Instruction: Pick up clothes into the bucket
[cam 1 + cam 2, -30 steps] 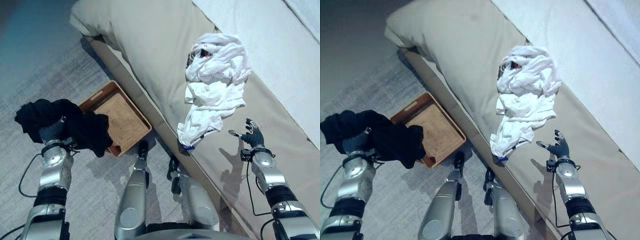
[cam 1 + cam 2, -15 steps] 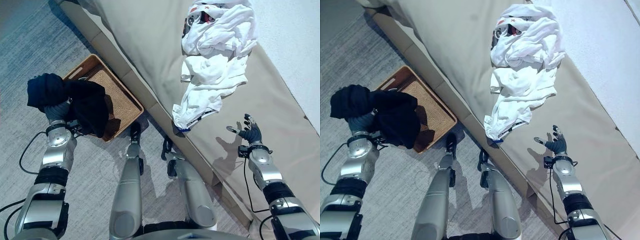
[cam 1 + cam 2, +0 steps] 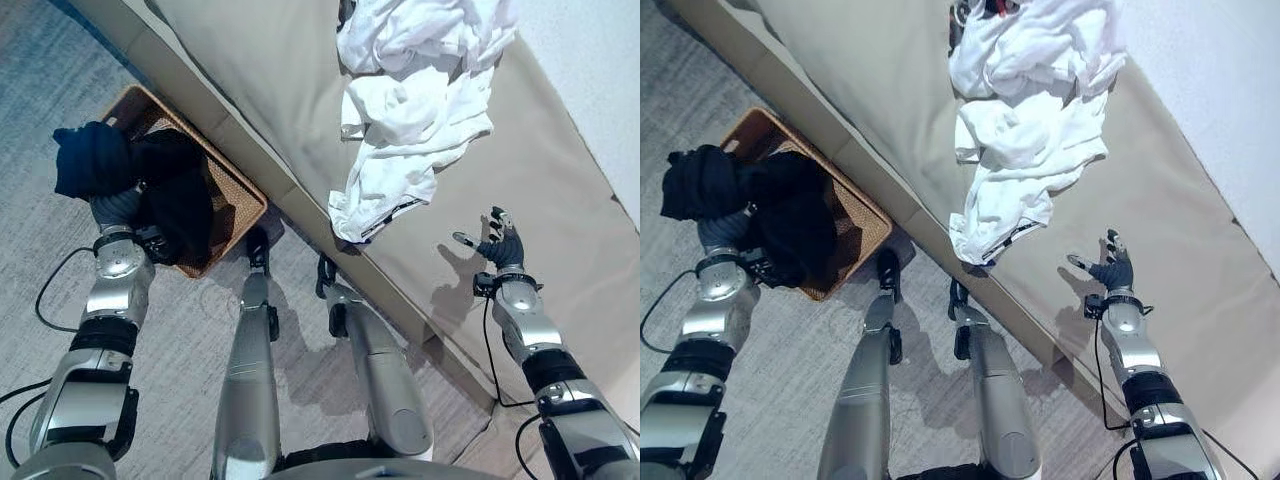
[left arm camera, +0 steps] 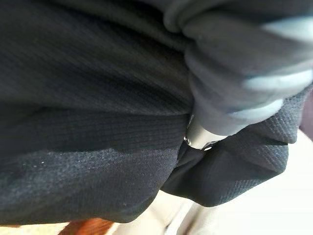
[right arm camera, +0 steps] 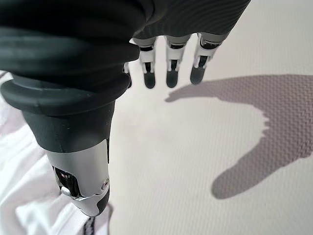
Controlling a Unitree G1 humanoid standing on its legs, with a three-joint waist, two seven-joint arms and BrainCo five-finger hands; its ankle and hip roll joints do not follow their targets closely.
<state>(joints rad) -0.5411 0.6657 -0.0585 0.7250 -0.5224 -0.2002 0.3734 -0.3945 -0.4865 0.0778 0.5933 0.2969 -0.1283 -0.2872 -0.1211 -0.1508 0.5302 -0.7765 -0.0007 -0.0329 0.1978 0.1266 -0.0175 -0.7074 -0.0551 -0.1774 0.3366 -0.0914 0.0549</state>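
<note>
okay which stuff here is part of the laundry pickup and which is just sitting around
Part of the job: black garment gripped in the left hand; wicker basket below it; white clothes on the bed; open right hand.

Just there: bed; grey carpet.

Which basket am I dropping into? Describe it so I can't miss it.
Start at the long beige sofa, then drop to the grey carpet along its front edge. The basket sits there against the sofa base, a shallow rectangular brown wicker tray, under the black garment gripped by the left hand.
</note>
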